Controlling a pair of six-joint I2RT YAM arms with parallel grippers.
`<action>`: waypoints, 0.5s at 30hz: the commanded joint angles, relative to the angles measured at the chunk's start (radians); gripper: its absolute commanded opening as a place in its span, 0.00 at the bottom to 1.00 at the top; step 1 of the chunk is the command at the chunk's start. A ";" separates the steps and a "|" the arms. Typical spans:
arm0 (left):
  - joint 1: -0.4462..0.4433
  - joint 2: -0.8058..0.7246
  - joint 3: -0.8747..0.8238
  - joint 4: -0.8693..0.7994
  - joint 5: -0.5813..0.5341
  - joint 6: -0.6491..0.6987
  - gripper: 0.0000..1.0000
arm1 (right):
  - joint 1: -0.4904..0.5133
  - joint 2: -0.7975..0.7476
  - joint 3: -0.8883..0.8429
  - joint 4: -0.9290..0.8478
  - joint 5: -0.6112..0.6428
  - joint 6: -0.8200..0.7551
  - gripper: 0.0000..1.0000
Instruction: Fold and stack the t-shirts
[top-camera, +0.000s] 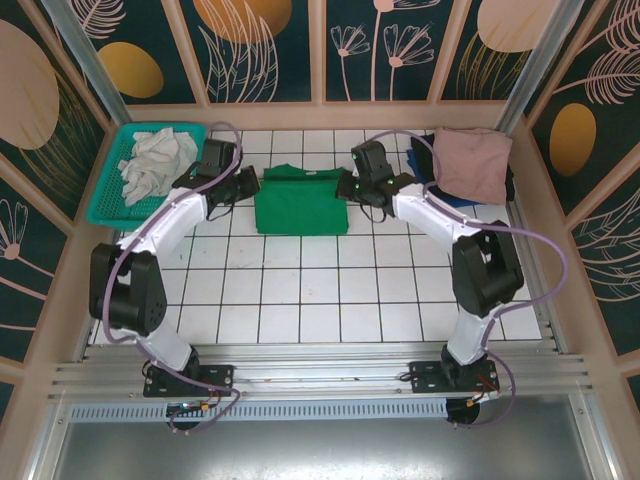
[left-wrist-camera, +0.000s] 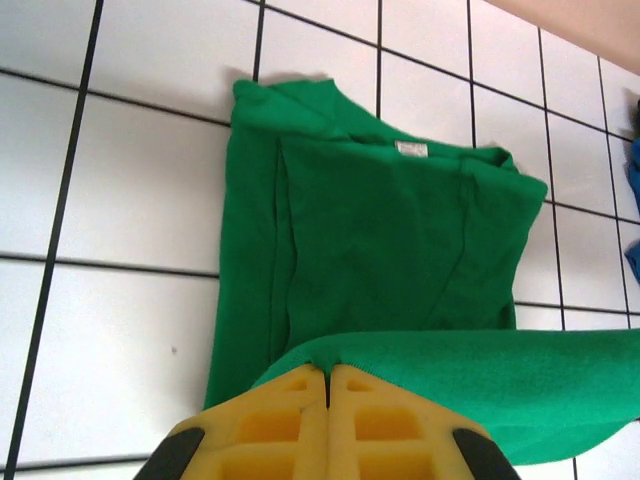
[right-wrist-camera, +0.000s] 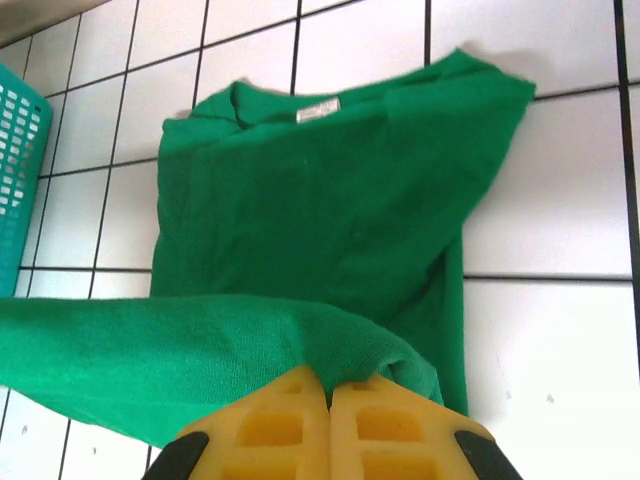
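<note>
1. A white neck tag (left-wrist-camera: 411, 149) is showing on the green t-shirt (top-camera: 300, 200), print unreadable.
2. The left pincer (left-wrist-camera: 328, 372) and right pincer (right-wrist-camera: 329, 385) are each pinching its edge.
3. It is lying far back on the surface (top-camera: 300, 290), open tiles nearer.

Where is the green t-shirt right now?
The green t-shirt lies far-centre in the top view, between the teal basket at left and the pink shirt at right; left end effector and right end effector each pinch its edge.

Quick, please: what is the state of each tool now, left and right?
Left tool: closed, pinching an edge of the green t-shirt.
Right tool: closed, pinching the same green t-shirt.
</note>
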 joint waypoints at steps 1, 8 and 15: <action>0.014 0.101 0.084 0.000 0.031 0.040 0.00 | -0.045 0.079 0.103 -0.024 -0.057 -0.046 0.00; 0.048 0.284 0.279 -0.054 0.039 0.064 0.00 | -0.098 0.234 0.257 -0.045 -0.108 -0.060 0.00; 0.077 0.407 0.425 -0.095 0.081 0.067 0.00 | -0.127 0.363 0.429 -0.091 -0.151 -0.086 0.00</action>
